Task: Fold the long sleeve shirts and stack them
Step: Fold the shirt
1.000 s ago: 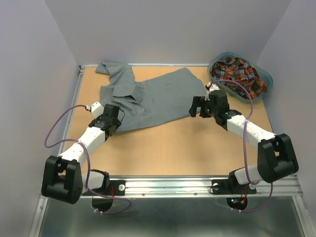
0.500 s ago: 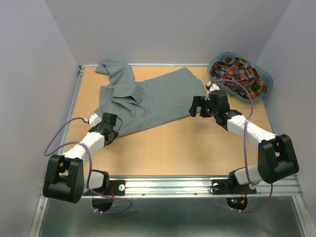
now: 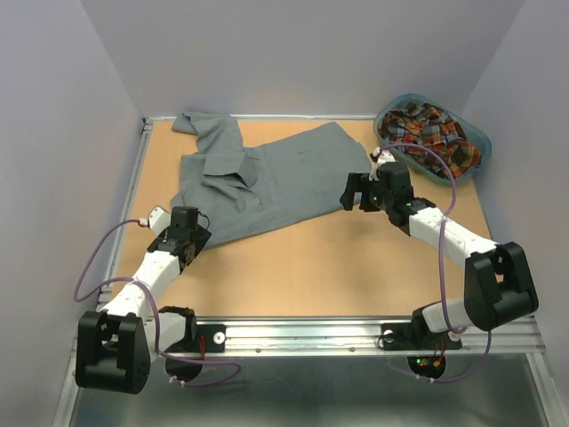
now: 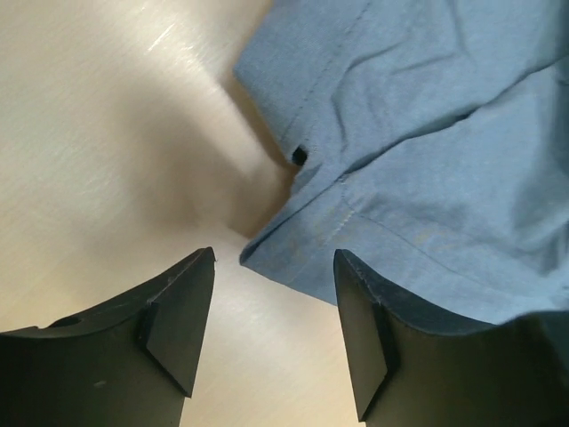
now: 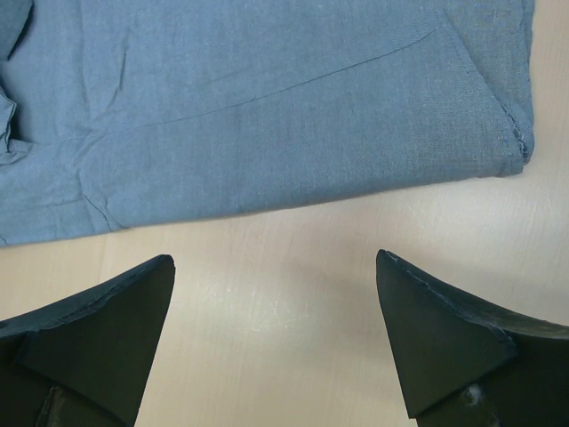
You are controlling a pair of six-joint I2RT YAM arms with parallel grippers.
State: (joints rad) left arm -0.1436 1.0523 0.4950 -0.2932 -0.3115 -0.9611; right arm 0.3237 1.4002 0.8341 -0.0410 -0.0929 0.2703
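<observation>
Your left gripper (image 4: 276,267) and right gripper (image 5: 274,260) both stand open at the edge of the grey shirt (image 3: 267,182); the plaid shirt (image 3: 433,133) lies bunched, partly hidden, in the basket (image 3: 485,142).

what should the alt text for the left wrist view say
The left gripper, open, shows two dark fingers at the bottom of the view; a hemmed corner of the grey shirt lies on the pale wooden table just beyond the gap between them. Rumpled cloth fills the upper right.
</observation>
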